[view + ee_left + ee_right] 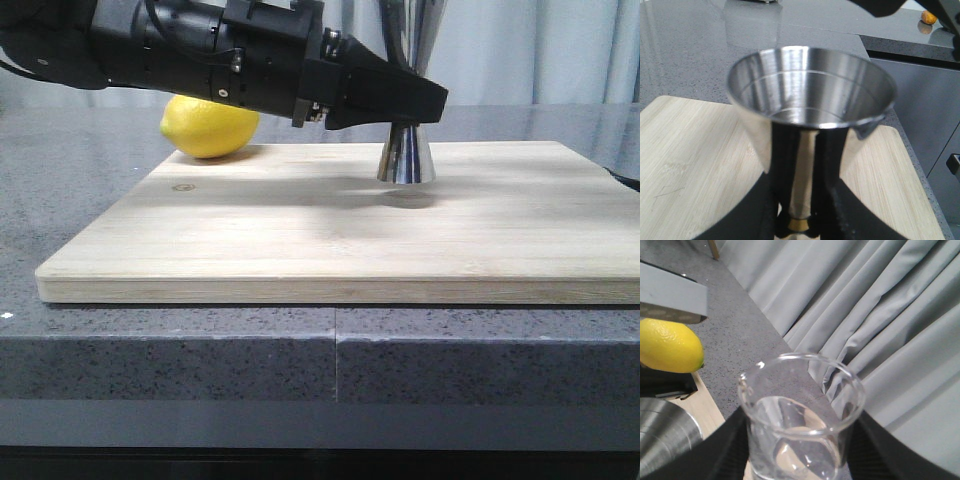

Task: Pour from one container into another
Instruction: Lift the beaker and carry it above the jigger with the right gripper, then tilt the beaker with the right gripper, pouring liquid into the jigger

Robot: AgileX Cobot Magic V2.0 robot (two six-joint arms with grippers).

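Note:
The steel jigger (406,158) is held upright just above the wooden board (300,230), right of centre. My left gripper (405,105) reaches in from the left and is shut on its thin waist. In the left wrist view the black fingers (832,170) flank the gold band below the jigger's cup (810,85), whose inside shows bare metal. My right gripper (800,440) is shut on the clear glass beaker (800,405), which holds some clear liquid. The jigger's rim (662,437) lies close beside the beaker. Beaker and right gripper are out of the front view.
A yellow lemon (208,127) rests at the board's far left corner, also lemon (669,346) in the right wrist view. The board lies on a grey speckled counter (200,350). Grey curtains (880,315) hang behind.

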